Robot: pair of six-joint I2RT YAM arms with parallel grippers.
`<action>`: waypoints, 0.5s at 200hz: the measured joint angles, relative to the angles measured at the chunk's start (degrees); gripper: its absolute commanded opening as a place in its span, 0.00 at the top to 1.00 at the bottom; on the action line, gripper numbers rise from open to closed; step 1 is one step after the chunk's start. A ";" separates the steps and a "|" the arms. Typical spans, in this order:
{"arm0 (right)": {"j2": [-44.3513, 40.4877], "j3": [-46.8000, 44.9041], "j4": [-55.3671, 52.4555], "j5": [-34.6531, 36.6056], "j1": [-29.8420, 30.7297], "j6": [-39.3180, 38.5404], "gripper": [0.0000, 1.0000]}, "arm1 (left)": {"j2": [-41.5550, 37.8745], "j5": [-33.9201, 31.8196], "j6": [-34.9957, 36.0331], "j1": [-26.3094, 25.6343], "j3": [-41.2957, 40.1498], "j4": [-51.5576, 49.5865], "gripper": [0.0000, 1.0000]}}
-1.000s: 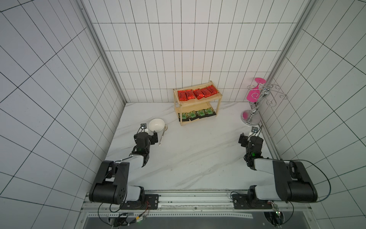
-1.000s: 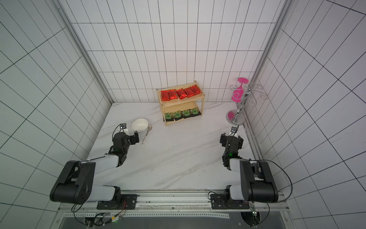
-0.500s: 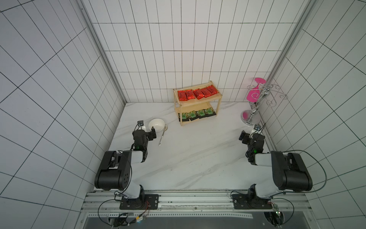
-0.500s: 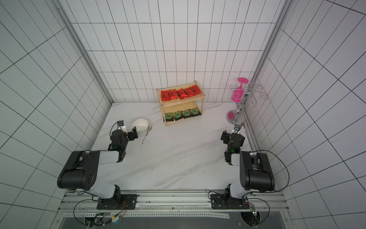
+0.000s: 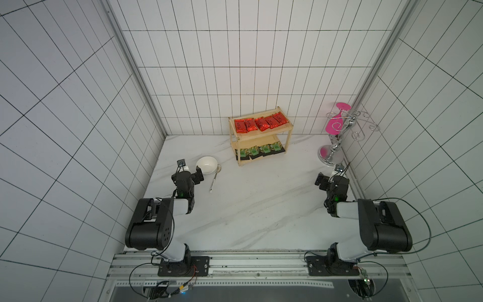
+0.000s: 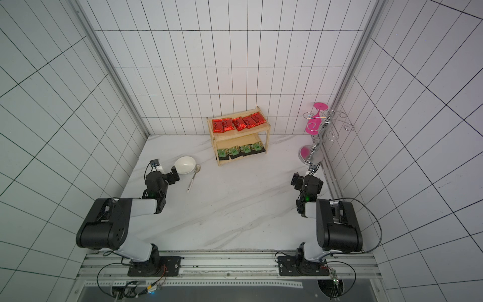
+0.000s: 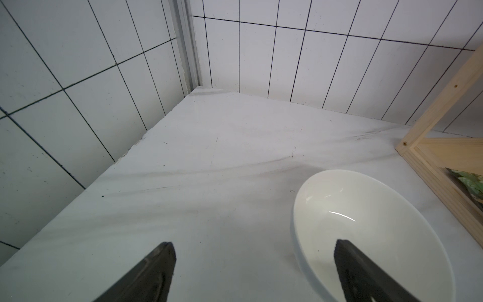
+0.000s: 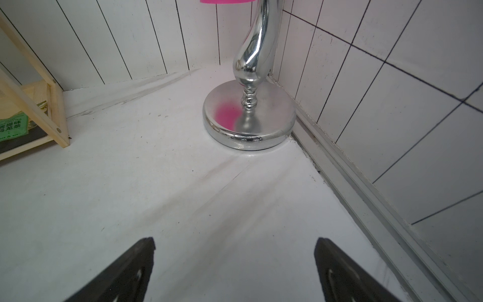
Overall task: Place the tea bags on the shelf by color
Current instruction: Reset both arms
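The light wooden shelf (image 5: 264, 132) (image 6: 241, 132) stands at the back wall. Several red tea bags (image 5: 261, 124) (image 6: 239, 124) lie in a row on its upper tier. Several dark tea bags with green labels (image 5: 258, 151) (image 6: 240, 151) lie on its lower tier. My left gripper (image 5: 193, 172) (image 6: 168, 174) (image 7: 253, 247) is open and empty, low over the table beside a white bowl. At the right wall, my right gripper (image 5: 328, 177) (image 6: 304, 177) (image 8: 235, 243) is open and empty. Both are well short of the shelf, whose corners (image 7: 444, 104) (image 8: 34, 104) edge the wrist views.
A white bowl (image 5: 207, 164) (image 6: 185, 164) (image 7: 366, 222) sits just ahead of the left gripper, one fingertip over its rim. A spoon (image 5: 214, 180) (image 6: 193, 180) lies beside it. A chrome stand (image 5: 337, 141) (image 6: 316, 141) (image 8: 248, 112) holding a pink glass (image 5: 335, 123) fills the back right corner.
Both arms' elbows have shifted forward toward the shelf, while the grippers stay near the same spots at the table's sides. The tea bags and the shelf have not moved.
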 measured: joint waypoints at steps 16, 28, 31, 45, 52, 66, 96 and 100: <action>0.00 -0.07 0.70 2.10 0.28 0.26 0.01 | 0.00 -2.36 -0.48 -0.42 -0.02 0.44 0.01; 0.00 0.02 0.52 3.15 0.35 0.42 0.01 | 0.00 -3.61 -0.81 -0.52 -0.02 0.59 0.02; 0.00 0.04 0.37 3.45 0.39 0.42 0.01 | 0.00 -3.87 -0.90 -0.55 -0.02 0.61 0.02; 0.13 0.13 -0.13 4.70 0.81 0.42 0.01 | 0.00 -4.74 -1.11 -0.55 -0.02 0.59 0.01; 0.22 0.13 -0.26 5.09 0.96 0.42 0.01 | 0.00 -5.05 -1.27 -0.55 -0.02 0.59 0.01; 0.22 0.13 -0.66 5.53 1.05 0.42 0.01 | 0.00 -5.42 -1.38 -0.52 -0.02 0.59 0.02; 0.22 0.13 -0.70 6.05 1.05 0.39 0.01 | 0.00 -5.77 -1.53 -0.55 -0.33 1.16 0.01; 0.22 0.13 -0.68 6.03 1.05 0.39 0.01 | 0.00 -5.84 -1.53 -0.55 -0.42 1.36 0.01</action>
